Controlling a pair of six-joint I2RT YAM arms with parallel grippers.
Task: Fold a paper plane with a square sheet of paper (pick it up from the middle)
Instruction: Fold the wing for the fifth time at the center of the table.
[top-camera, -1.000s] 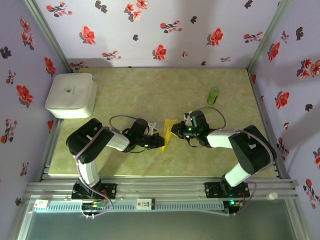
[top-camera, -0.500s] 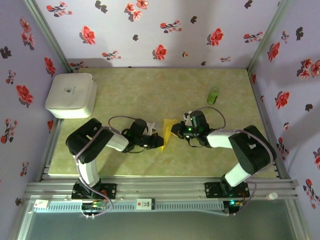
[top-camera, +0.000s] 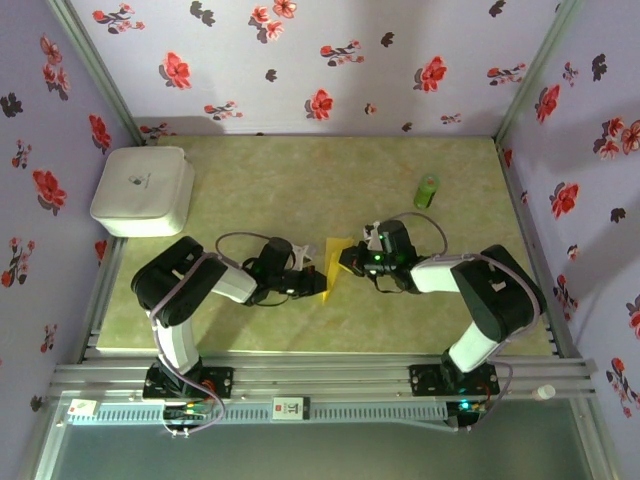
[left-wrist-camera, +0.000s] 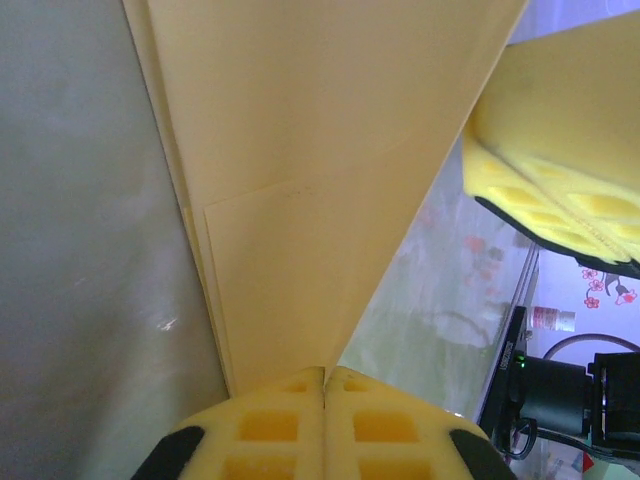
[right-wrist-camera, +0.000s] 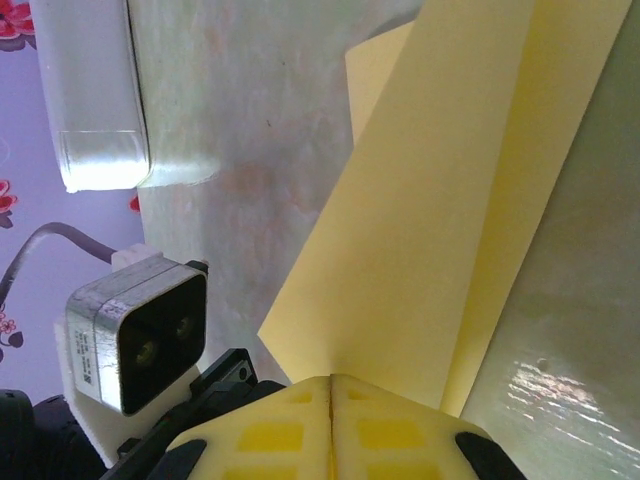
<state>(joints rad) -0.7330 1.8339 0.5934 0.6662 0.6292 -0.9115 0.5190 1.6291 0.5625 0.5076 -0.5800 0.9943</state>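
Mid-table, between the two arms, a partly folded yellow paper sheet is pinched from both sides: left gripper and right gripper each pressed tight on it. Best to hold layers aligned, tension even, avoiding tears.

A white rounded box sits at the far left corner of the pale green marbled table, its long side along the left wall. A small green cylinder stands at the far right, well apart from the box. Lilac wallpaper with red and dark flowers covers the left, far and right walls. An aluminium rail runs along the near edge.
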